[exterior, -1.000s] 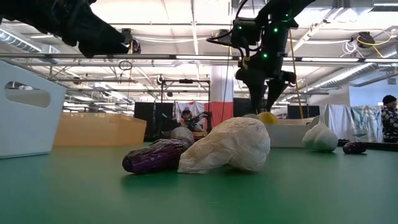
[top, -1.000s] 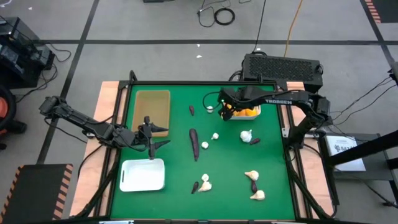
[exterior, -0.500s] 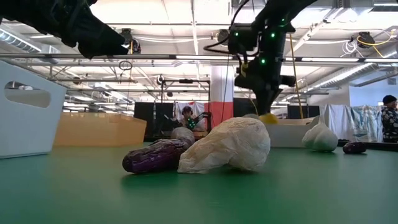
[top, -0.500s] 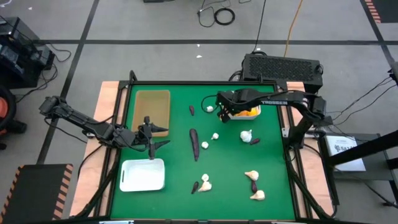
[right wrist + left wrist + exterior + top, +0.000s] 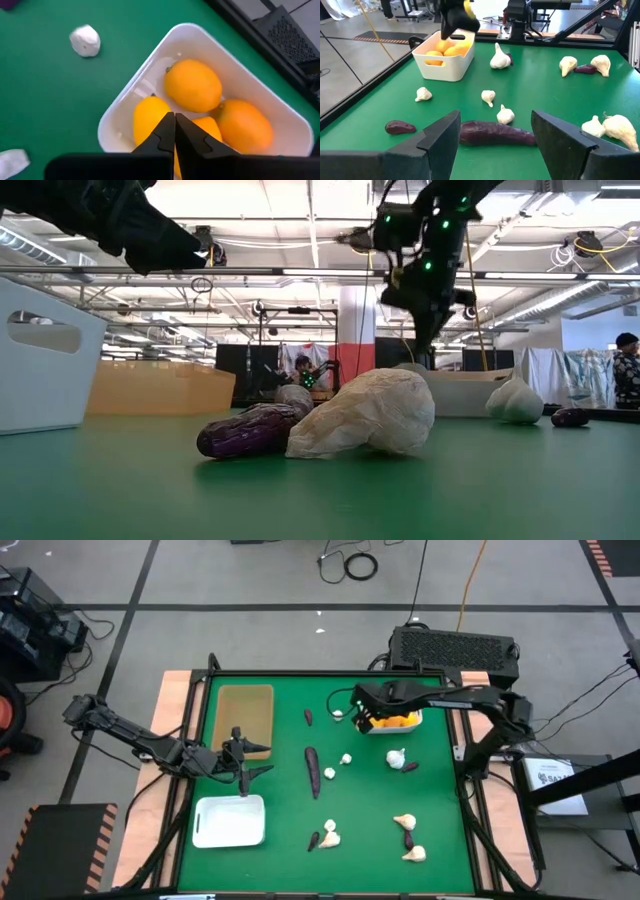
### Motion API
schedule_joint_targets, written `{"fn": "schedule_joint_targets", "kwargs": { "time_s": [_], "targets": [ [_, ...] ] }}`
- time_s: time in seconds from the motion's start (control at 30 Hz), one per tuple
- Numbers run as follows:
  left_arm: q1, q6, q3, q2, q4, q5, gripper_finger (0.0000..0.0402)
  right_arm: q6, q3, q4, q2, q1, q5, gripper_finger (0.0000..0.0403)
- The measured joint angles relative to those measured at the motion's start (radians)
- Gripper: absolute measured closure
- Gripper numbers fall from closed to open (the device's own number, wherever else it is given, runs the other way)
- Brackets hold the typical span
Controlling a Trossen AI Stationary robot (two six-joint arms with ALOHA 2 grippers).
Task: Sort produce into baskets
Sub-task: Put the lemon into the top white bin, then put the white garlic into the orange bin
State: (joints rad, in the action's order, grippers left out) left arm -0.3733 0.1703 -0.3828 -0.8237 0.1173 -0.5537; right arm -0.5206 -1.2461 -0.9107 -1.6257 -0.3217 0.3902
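From above I see my right end effector (image 5: 367,723) over the white basket (image 5: 411,727) of citrus, pinched shut on nothing — a small garlic bulb (image 5: 338,715) lies just beside it. Through its wrist camera the shut fingers (image 5: 172,131) hang over the oranges (image 5: 193,85). My left end effector (image 5: 495,137) waits open — the long eggplant (image 5: 497,134) lies crosswise just ahead.
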Motion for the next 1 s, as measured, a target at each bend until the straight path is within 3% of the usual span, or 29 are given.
{"fn": "schedule_joint_targets", "kwargs": {
  "time_s": [0.23, 0.5, 0.63, 0.8, 1.0],
  "targets": [
    [0.0, 0.013, 0.0, 0.0, -0.001, 0.0, 0.015, -0.023, 0.0, 0.0, 0.104, 0.094, -0.059, 0.0402],
    [0.0, 0.186, 0.0, -0.001, -0.076, 0.0, 0.015, -0.144, 0.002, 0.058, 0.132, 0.435, 0.136, 0.0403],
    [0.003, 0.264, 0.0, -0.001, -0.059, 0.006, 0.015, -0.176, 0.062, 0.222, 0.125, 0.606, 0.248, 0.0403],
    [0.055, 0.249, -0.033, -0.045, -0.007, 0.155, 0.015, -0.171, 0.202, 0.46, 0.124, 0.76, 0.39, 0.0403],
    [0.167, 0.226, -0.187, -0.228, -0.011, 0.299, 0.015, -0.151, 0.278, 0.55, 0.124, 0.806, 0.385, 0.0402]
  ]
}}
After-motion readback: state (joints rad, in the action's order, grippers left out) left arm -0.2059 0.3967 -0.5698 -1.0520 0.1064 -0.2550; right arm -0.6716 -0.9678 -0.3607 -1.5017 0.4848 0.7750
